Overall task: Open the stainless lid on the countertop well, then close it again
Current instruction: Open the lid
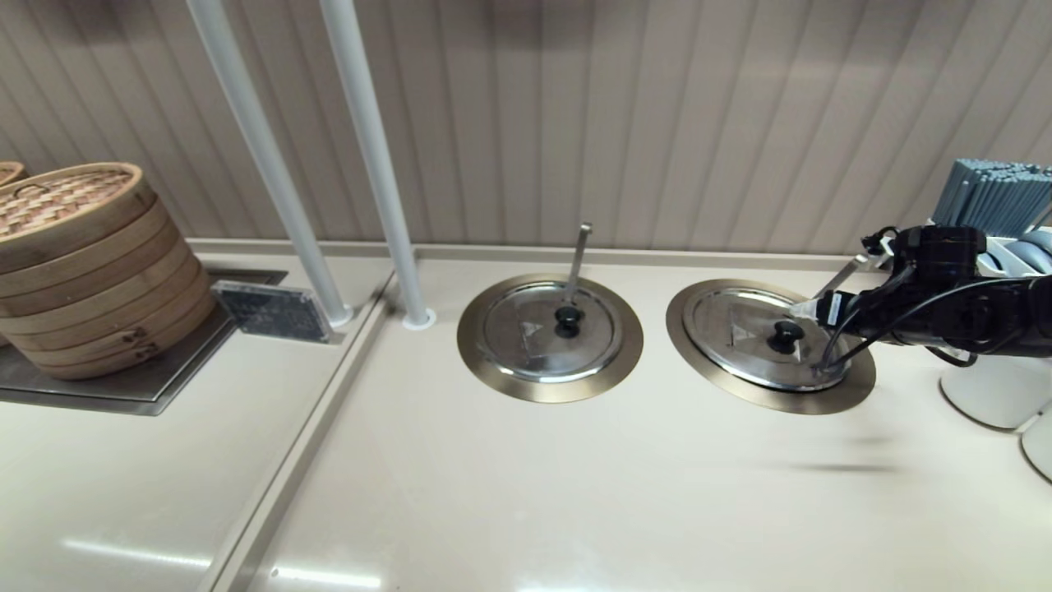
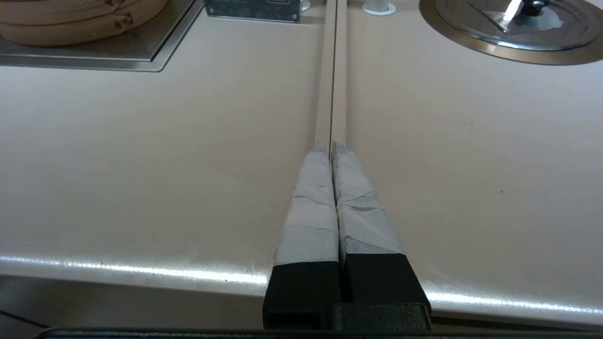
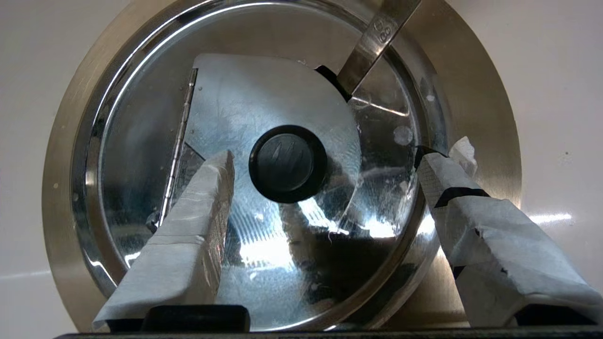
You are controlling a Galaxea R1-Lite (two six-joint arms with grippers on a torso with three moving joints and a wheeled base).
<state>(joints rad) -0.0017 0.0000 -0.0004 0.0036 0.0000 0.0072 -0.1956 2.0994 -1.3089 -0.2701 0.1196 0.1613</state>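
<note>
Stainless, the round shiny steel lid with its black knob is lying flat over the bronze-ringed countertop well. Right gripper is hovering above the knob, taped fingers spread apart. Left gripper is idling well apart, fingers pressed together.

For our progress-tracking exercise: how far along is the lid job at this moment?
Done: nothing visible; the lid lies flat, closed on the well. In hand: the right gripper is open over the lid, fingers either side of its knob. Left: grasping, opening, closing. The left gripper rests shut, away.
</note>
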